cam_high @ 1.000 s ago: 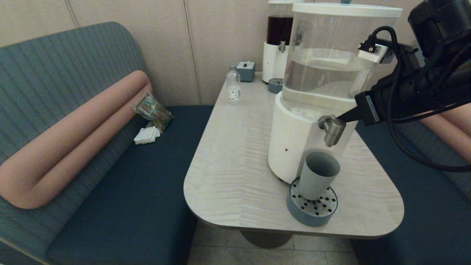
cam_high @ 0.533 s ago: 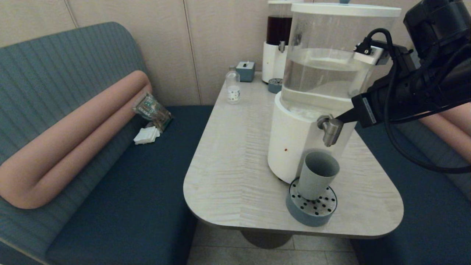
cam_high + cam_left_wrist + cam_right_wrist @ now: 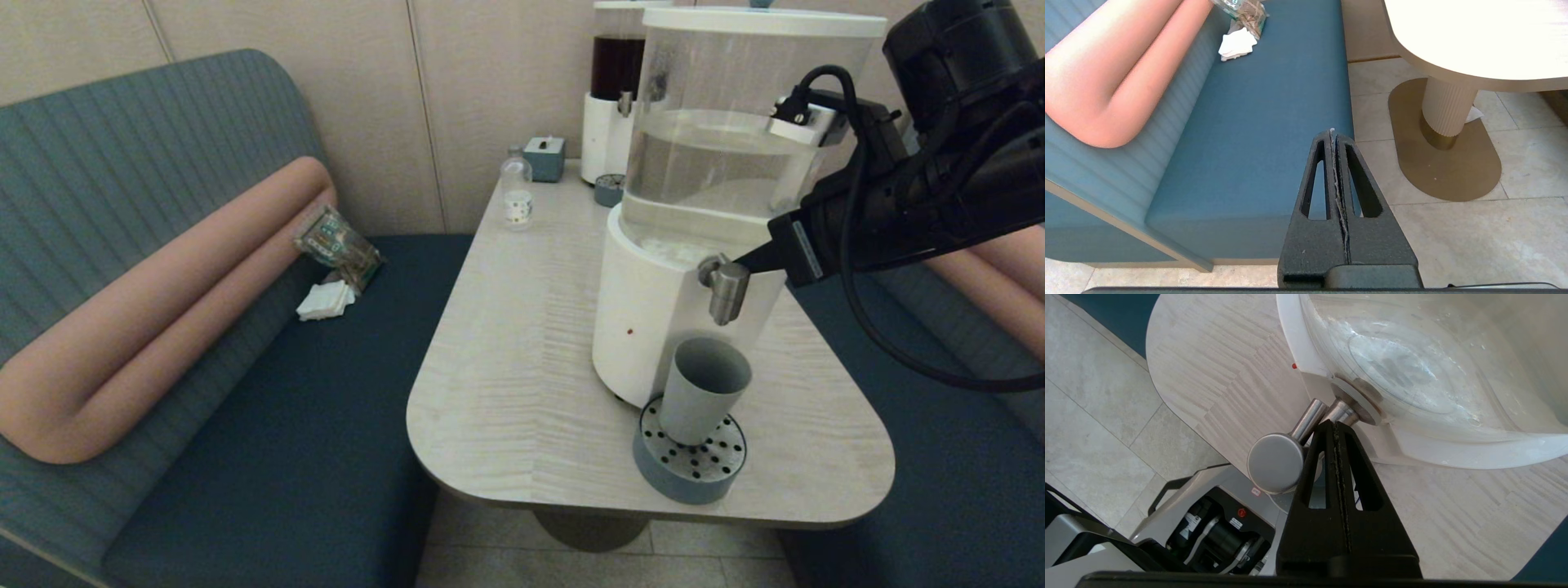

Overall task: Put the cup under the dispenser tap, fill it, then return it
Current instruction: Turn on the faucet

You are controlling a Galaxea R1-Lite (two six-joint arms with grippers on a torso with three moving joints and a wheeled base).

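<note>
The grey-blue cup [image 3: 704, 390] stands upright on a round perforated drip tray [image 3: 690, 465], directly below the brushed-steel dispenser tap [image 3: 725, 287] of the large clear-tank dispenser [image 3: 641, 327]. My right gripper [image 3: 741, 263] is shut and its tips press against the tap's neck from the right. In the right wrist view the shut gripper [image 3: 1334, 424] touches the tap [image 3: 1276, 462] just behind its round cap. No stream of liquid shows. The cup is partly hidden in that view. My left gripper [image 3: 1333, 132] is shut and empty, parked low over the sofa seat's edge, out of the head view.
At the table's far end stand a smaller dark-liquid dispenser [image 3: 616, 90], a clear small bottle [image 3: 518, 194] and a small blue-grey box [image 3: 545, 157]. The table [image 3: 522, 351] has a rounded front edge. Packets and a tissue [image 3: 326, 300] lie on the blue sofa.
My right gripper has pushed leftward against the tap. The tap has swung from a tilt to nearly upright and sits a little further left. The cup has stayed on the tray.
</note>
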